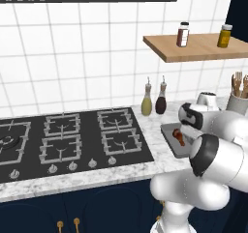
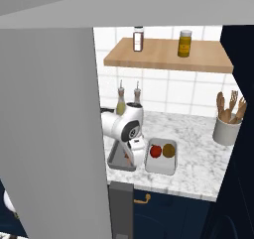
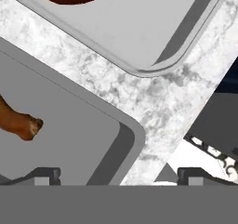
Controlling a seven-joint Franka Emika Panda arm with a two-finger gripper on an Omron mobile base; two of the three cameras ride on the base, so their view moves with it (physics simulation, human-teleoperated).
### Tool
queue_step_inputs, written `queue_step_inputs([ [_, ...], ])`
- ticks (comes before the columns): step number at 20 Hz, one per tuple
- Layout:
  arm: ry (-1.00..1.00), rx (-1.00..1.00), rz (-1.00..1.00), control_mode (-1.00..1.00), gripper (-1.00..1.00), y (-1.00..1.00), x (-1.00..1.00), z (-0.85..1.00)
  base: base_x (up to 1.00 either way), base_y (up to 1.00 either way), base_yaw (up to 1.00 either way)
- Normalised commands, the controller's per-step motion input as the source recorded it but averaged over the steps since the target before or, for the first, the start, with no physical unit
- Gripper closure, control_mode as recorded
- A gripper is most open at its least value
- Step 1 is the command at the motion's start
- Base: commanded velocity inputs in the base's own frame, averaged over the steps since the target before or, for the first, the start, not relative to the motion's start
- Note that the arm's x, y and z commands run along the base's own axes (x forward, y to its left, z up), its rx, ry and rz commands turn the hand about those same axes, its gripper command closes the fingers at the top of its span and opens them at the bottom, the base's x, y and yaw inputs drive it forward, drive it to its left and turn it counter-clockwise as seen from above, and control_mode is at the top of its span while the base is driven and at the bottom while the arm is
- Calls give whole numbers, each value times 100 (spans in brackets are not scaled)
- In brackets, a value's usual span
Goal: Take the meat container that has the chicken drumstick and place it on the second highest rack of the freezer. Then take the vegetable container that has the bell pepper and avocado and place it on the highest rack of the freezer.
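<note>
On the marble counter (image 2: 196, 134), our gripper (image 3: 118, 175) hangs wide open, empty, straddling the meat container's (image 3: 69, 125) corner rim.

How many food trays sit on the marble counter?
2: the meat container with the chicken drumstick lies under the gripper; the vegetable container lies beside it, nearer the utensil crock.

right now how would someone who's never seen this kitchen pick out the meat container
Start at the wooden wall shelf with two jars; below it lies the marble counter, right of the stove. Two shallow grey trays sit side by side near its front edge. The meat container is the one nearer the stove, holding a reddish-brown chicken drumstick; its neighbour holds a red bell pepper and an avocado.
</note>
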Motion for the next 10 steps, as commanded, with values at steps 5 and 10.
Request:
queue_step_inputs([
  [5, 5, 2, 2, -100, -100, -2, -3, -21, 0, 0, 0],
  [10, 7, 1, 0, -100, -100, 0, 0, -35, 0, 0, 0],
])
